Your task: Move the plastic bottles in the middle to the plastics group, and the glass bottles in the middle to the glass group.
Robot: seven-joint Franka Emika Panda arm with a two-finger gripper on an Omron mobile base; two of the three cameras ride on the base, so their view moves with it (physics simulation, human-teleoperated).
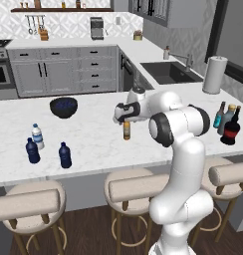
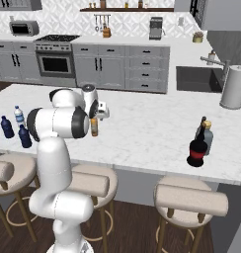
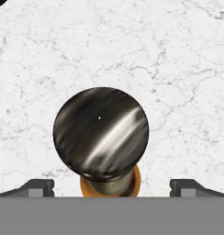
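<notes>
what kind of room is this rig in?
A home-style kitchen, rendered. Signs: a marble island counter with bar stools along it, a sink with faucet on the side counter, and an oven with stovetop against the back wall between grey cabinets.

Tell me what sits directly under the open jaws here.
The amber bottle stands upright on the marble counter, its dark cap facing the hand camera. The cap covers most of the body; its label is hidden in that view.

amber bottle (image 2: 94, 127) upright under tool (image 2: 96, 114) | red-label bottle (image 2: 196, 150) touching grey-blue bottle (image 2: 207, 139)
</notes>
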